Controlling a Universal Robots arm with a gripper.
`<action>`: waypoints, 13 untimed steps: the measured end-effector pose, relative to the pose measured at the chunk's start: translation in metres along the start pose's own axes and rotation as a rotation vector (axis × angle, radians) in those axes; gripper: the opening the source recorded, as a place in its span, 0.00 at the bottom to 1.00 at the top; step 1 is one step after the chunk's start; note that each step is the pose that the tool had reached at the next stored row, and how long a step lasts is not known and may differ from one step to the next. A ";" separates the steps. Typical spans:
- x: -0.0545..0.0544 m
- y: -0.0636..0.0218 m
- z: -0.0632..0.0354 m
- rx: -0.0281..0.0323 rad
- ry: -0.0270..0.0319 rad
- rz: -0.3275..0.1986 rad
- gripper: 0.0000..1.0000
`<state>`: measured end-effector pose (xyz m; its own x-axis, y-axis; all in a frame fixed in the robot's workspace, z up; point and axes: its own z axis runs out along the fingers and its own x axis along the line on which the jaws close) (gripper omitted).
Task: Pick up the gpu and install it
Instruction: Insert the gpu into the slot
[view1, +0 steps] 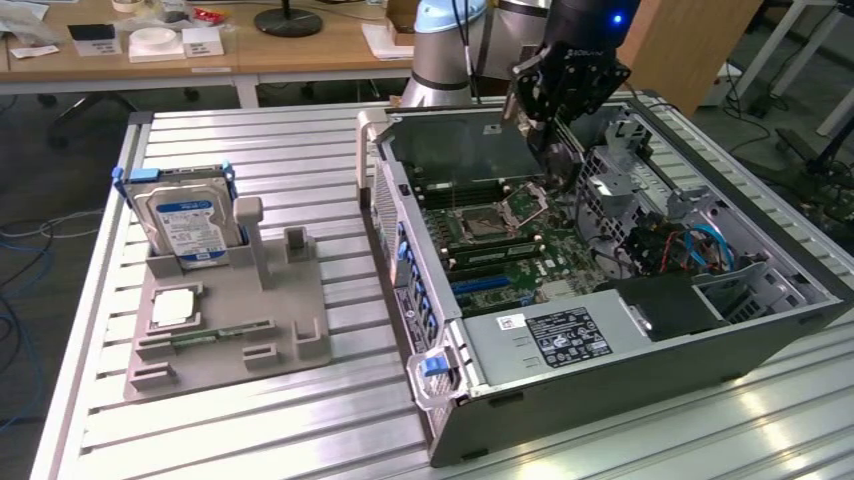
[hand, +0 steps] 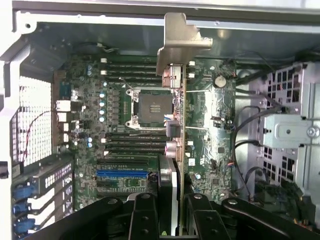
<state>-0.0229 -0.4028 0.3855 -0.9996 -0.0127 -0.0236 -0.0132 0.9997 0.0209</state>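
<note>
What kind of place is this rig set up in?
Probably a robotics lab or test workshop: a slotted aluminium bench, an open PC case with the gripper holding the gpu over its motherboard, and office desks behind.

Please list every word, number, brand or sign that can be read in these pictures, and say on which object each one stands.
No text can be read for certain.
Hard drive, blue-white label: print too small to read.
Power supply, black label and white sticker: too small to read.
Motherboard: markings too small to read.
gpu: no legible marking.
Small signs on the desk: too small to read.
</note>
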 end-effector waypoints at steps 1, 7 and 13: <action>0.000 0.0000 0.0000 -0.0004 0.0003 -0.015 0.28; 0.000 0.0000 0.0000 -0.0026 0.0023 -0.111 0.28; 0.000 0.0000 0.0001 -0.0051 0.0044 -0.214 0.28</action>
<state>-0.0229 -0.4028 0.3855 -0.9742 -0.2244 -0.0237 -0.2249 0.9742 0.0210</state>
